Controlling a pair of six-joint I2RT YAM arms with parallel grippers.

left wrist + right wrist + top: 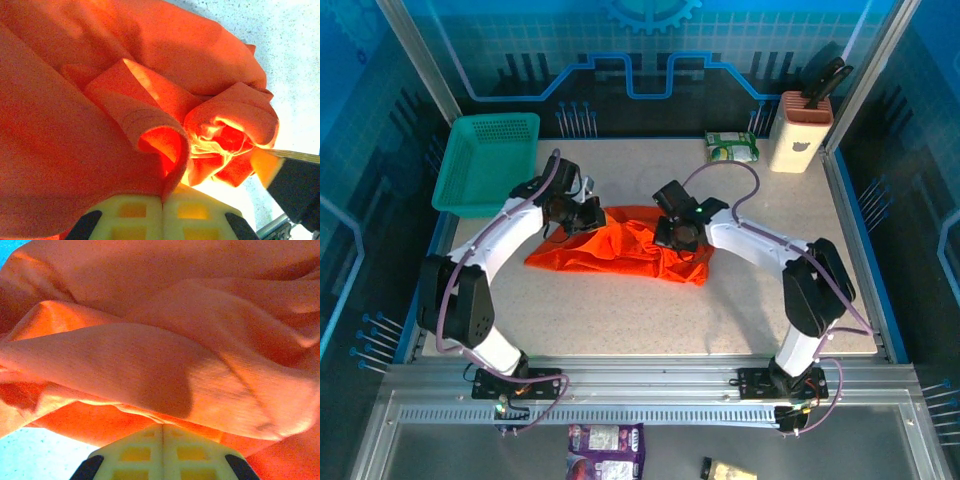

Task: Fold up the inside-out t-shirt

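Observation:
The inside-out t-shirt (620, 248) lies bunched and wrinkled in the middle of the table, bright orange. My left gripper (582, 218) sits at its upper left edge, and in the left wrist view it (165, 199) is shut on a curled fold of the orange cloth (150, 115). At the shirt's upper right part is my right gripper (680, 232). In the right wrist view it (163, 427) is shut with its fingertips pressed into a hem of the t-shirt (150, 370), which drapes over them.
A teal mesh basket (488, 160) stands at the back left. A green-and-white packet (732, 147) and a knife block (798, 130) sit at the back right. Bare tabletop (650, 315) lies in front of the shirt. Two packets (606, 445) lie below the table's near rail.

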